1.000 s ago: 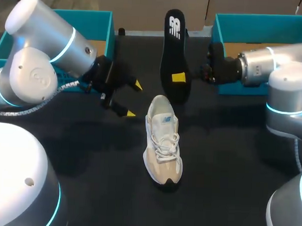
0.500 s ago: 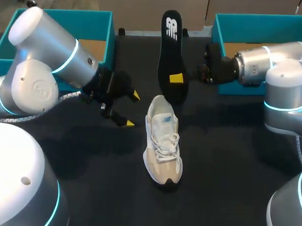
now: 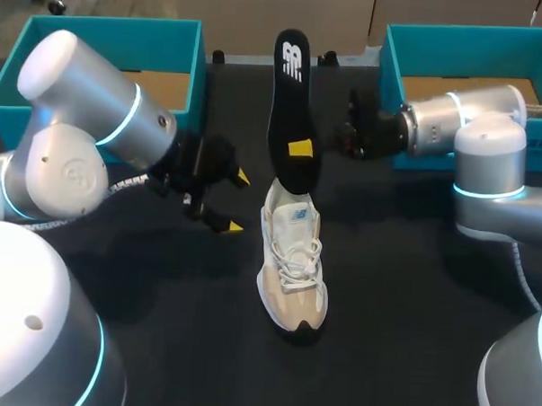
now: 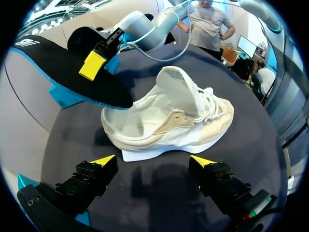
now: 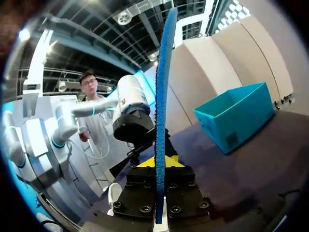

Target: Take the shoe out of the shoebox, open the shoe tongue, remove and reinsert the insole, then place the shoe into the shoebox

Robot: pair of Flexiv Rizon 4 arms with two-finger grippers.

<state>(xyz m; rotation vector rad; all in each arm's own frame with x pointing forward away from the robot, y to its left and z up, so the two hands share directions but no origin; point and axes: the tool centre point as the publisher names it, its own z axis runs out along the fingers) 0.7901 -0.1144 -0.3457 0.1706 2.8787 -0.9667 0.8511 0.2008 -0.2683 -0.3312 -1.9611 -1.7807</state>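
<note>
A white and beige shoe [image 3: 292,258] lies upright on the black table, its tongue lifted [image 4: 181,84]. My right gripper [image 3: 300,149] is shut on a black insole [image 3: 291,105] with a blue underside, holding it tilted in the air with its lower end just over the shoe's heel opening. In the right wrist view the insole [image 5: 161,92] stands edge-on between the fingers of that gripper [image 5: 161,162]. My left gripper [image 3: 236,201] hangs open to the left of the shoe's heel, holding nothing. In its own view the left gripper [image 4: 153,160] faces the shoe's side [image 4: 169,118], with the insole [image 4: 72,72] beyond.
A teal shoebox [image 3: 190,39] stands at the back left behind my left arm. Another teal box [image 3: 458,36] stands at the back right behind my right arm. The teal box [image 5: 236,116] also shows beyond the insole in the right wrist view.
My right gripper has carried the insole leftward and toward the shoe, its lower end now over the heel. My left gripper has shifted only slightly and stayed open.
</note>
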